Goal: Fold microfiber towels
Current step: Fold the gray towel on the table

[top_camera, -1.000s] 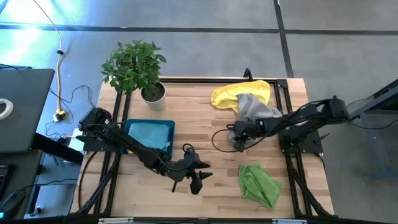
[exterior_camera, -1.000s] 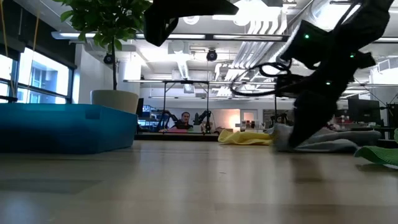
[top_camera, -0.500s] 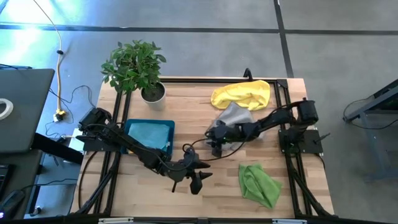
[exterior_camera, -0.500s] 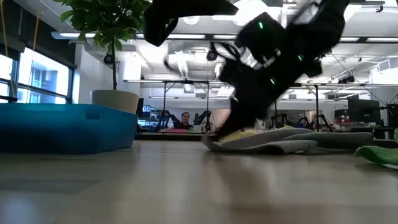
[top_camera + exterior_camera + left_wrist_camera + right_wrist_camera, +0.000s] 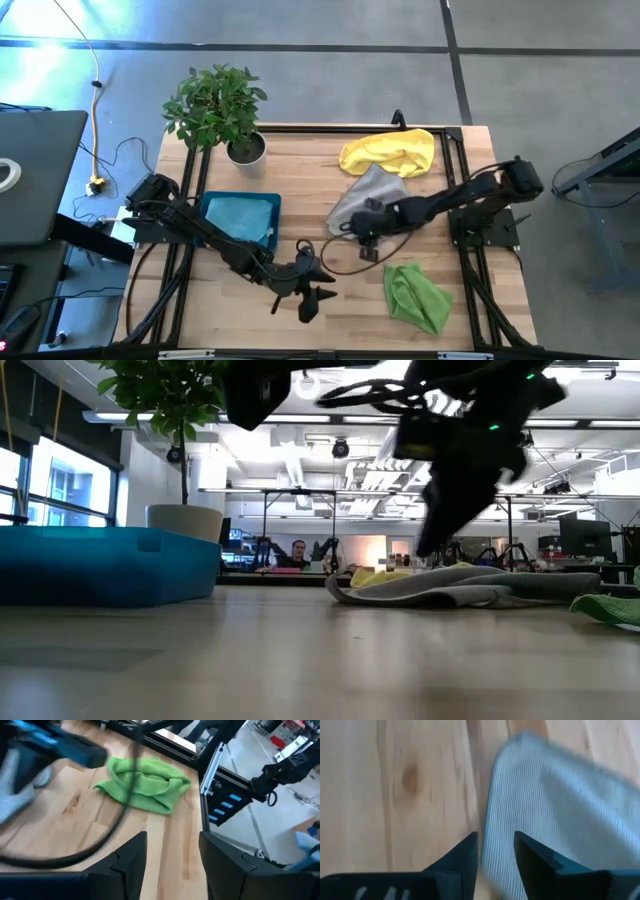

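Now, left to right across the high view:

Plant: potted plant (image 5: 218, 108) at upper left of the table (image 5: 300, 180), not part of the job.

Tray: teal tray (image 5: 240, 218) at centre left, with a light blue towel (image 5: 236, 214) lying flat in it.

Left claw: left claw (image 5: 310, 298) hangs over bare wood at lower centre, fingers (image 5: 131, 856) apart with nothing between them (its wrist view looks straight toward the lime towel). It waits as it did a second ago, only a touch lower in the frame.

Grey towel: grey towel (image 5: 358, 199) now lies spread at centre, just below the yellow one. A second ago it sat bunched further right, against the yellow towel's edge; it has been dragged leftward and flattened out, as the low view shows (image 5: 450, 592).

Right claw: right claw (image 5: 368, 246) has lifted off the grey towel's lower edge and sits just below it. Its fingers (image 5: 462, 855) stand a little apart with nothing clamped; the cloth (image 5: 555, 825) lies beyond the tips.

Yellow towel: yellow towel (image 5: 389, 152), crumpled at upper right, untouched.

Lime towel: lime green towel (image 5: 414, 295), crumpled at lower right.

Meaning: I judge the grey towel freed from the heap and laid out for folding; no fold is in yet (a corner grasp looks like the next need).
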### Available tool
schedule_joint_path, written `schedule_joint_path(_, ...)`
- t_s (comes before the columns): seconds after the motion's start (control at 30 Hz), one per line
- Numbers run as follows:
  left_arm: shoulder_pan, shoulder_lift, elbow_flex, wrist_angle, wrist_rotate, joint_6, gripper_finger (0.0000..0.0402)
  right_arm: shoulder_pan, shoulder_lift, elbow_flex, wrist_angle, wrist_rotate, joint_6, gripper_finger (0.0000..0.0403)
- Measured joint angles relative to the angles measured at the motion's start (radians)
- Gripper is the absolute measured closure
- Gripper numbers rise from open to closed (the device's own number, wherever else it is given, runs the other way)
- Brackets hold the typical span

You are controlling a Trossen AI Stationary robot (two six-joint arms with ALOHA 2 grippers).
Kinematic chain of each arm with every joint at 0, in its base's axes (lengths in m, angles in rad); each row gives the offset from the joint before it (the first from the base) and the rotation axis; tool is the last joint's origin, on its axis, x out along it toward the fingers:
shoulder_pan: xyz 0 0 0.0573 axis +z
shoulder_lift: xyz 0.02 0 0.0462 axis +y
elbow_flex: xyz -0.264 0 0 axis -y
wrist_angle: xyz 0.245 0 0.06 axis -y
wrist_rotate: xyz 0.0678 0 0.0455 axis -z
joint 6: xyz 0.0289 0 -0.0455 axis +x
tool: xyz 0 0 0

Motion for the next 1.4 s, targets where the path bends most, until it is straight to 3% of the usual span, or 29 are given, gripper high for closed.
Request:
schedule_joint_path(0.2,0.021,0.0,0.0,-0.057,0.004,0.018,0.0232,0.111,-0.016,-0.058,-0.134,0.025,0.177,0.0305)
schedule_joint_path(0.33,0.055,0.0,0.0,-0.105,0.003,0.047,0.0232,0.128,-0.016,-0.116,-0.096,0.071,0.278,0.0294)
schedule_joint_path(0.67,0.12,0.0,0.0,-0.218,0.003,0.052,0.0232,0.123,-0.02,-0.137,-0.093,0.149,0.281,0.0269)
schedule_joint_path(1.13,0.156,0.0,0.0,-0.373,0.011,0.111,0.0232,0.143,-0.02,-0.138,-0.165,0.112,0.361,0.0393)
schedule_joint_path(1.4,0.156,0.0,0.0,-0.39,0.011,0.235,0.0232,0.223,-0.027,-0.109,-0.176,-0.051,0.367,0.0401)
